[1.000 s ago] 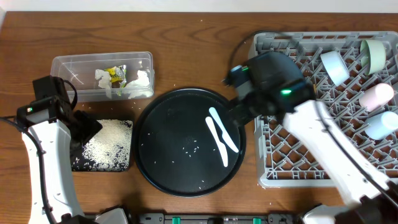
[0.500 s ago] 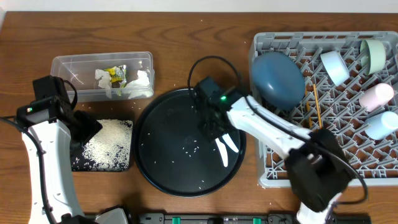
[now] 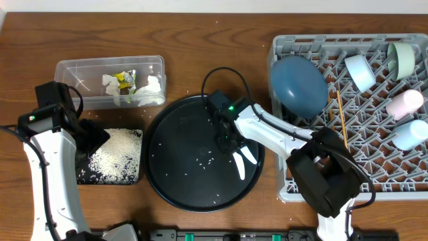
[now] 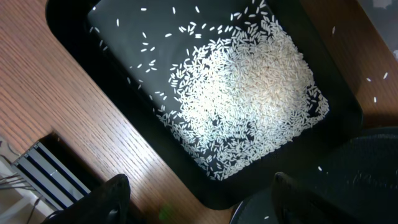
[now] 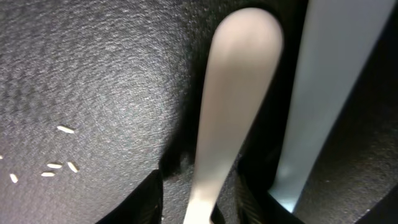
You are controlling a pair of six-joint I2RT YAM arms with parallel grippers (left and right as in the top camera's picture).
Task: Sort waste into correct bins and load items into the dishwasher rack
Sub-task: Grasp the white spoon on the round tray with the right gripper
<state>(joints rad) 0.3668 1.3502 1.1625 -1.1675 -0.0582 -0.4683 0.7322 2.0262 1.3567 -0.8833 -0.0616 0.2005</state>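
- The right gripper [image 3: 225,137] sat low over the large round black tray [image 3: 170,177]. Its fingers [image 5: 151,198] were set narrowly either side of the handle of a white plastic utensil [image 5: 233,93]. Slim dark gaps showed on both sides, so it straddled the handle rather than pinched it.
- A second white utensil [image 5: 323,87] lay just beside the first on the same tray, with a few loose rice grains [image 3: 204,157] scattered nearby.
- The left gripper [image 4: 199,186] hung with its fingers spread wide and nothing between them, above one edge of the shallow black tray [image 4: 74,74], which carried a heap of rice [image 4: 255,93].
- Behind that tray, the clear tub [image 3: 73,70] held the yellow-green wrapper [image 3: 124,80] and white tissue wads [image 3: 150,90].
- At the right, the grey rack [image 3: 294,181] held the blue plate [image 3: 297,86] propped in its far-left corner. Wooden chopsticks [image 3: 341,120] lay beside it, and a light blue bowl [image 3: 361,70] and pale green bowl [image 3: 403,57] stood further along.
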